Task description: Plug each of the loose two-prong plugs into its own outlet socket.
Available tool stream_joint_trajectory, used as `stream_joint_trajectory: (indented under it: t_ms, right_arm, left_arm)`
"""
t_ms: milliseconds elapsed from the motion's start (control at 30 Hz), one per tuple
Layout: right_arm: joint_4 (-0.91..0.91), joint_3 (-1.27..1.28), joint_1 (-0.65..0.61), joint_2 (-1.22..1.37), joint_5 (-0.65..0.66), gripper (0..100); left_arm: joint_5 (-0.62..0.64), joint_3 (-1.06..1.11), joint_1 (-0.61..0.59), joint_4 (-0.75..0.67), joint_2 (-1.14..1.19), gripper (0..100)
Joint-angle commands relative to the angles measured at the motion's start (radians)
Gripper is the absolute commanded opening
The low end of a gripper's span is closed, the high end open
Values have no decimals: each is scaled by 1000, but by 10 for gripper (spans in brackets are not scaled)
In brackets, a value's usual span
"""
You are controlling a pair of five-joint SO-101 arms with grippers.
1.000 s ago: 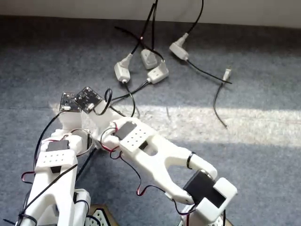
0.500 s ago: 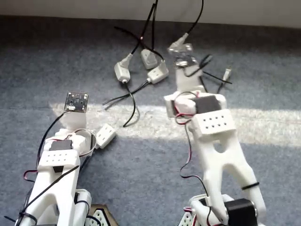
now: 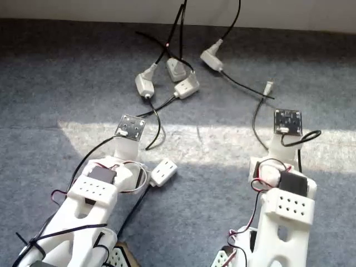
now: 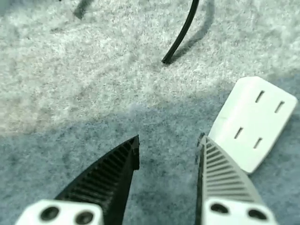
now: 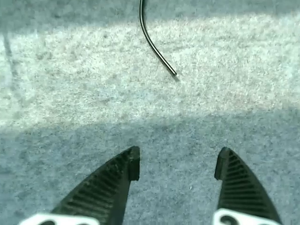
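A white outlet block (image 3: 164,171) with slotted sockets lies on the grey carpet just right of my left arm (image 3: 94,189). In the left wrist view that outlet block (image 4: 253,122) touches the outer side of the white finger (image 4: 220,173). My left gripper (image 4: 168,150) is open over bare carpet. Far back lie three white plugs (image 3: 144,84), (image 3: 177,69), (image 3: 211,57) and another white block (image 3: 187,87), all on black cords. My right gripper (image 5: 178,164) is open over carpet, short of a black cord end (image 5: 159,58).
A loose black cord (image 3: 257,119) with a small white connector (image 3: 268,87) runs ahead of the right arm (image 3: 286,206). Another black cord end (image 4: 180,35) lies ahead of the left gripper. A wall edge (image 3: 278,25) bounds the carpet at the back.
The right arm swung from over the left arm out to the far plug, then drew back to the right front. The left arm and the near outlet block shifted right.
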Motion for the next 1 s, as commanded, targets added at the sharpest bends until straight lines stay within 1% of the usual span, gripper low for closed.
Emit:
stream_joint_trajectory:
  t_ms: [0, 100, 167, 233, 300, 367, 533, 600, 667, 733, 767, 867, 900, 967]
  right_arm:
    - [5, -2, 77, -44, 35, 263]
    - [-16, -48, 148, -28, 41, 263]
    - [-12, -111, 177, 35, 72, 263]
    - [-8, -216, 209, 159, 87, 263]
    - [-8, -355, 252, 321, 87, 263]
    - [13, -526, 283, 503, 87, 263]
    - [200, -1049, 288, 918, 87, 263]
    - [268, -1276, 272, 1066, 84, 263]
    - [337, -1494, 251, 1198, 92, 263]
    - [392, -1699, 209, 1325, 92, 263]
    - [417, -1793, 182, 1385, 92, 263]
    - [493, -2043, 84, 1560, 83, 263]
    - [518, -2111, 50, 1612, 71, 263]
    - [552, -2238, -8, 1712, -17, 263]
  left_arm:
    - [15, -62, -25, 6, -22, 217]
    - [15, -111, -150, 8, -22, 217]
    - [14, -165, -245, 11, -22, 217]
    - [12, -231, -332, 14, -22, 219]
    - [12, -292, -409, 46, -16, 220]
    - [14, -315, -460, 87, -16, 220]
    - [15, -206, -450, 104, -16, 220]
    - [15, -145, -427, 69, -16, 220]
    - [15, -71, -403, -5, -16, 220]
    - [15, -18, -383, -78, -24, 220]
    - [15, -15, -375, -94, -24, 220]
    - [14, -12, -372, -95, -24, 220]
    - [14, -10, -372, -95, -24, 220]
    - [12, -8, -372, -95, -24, 219]
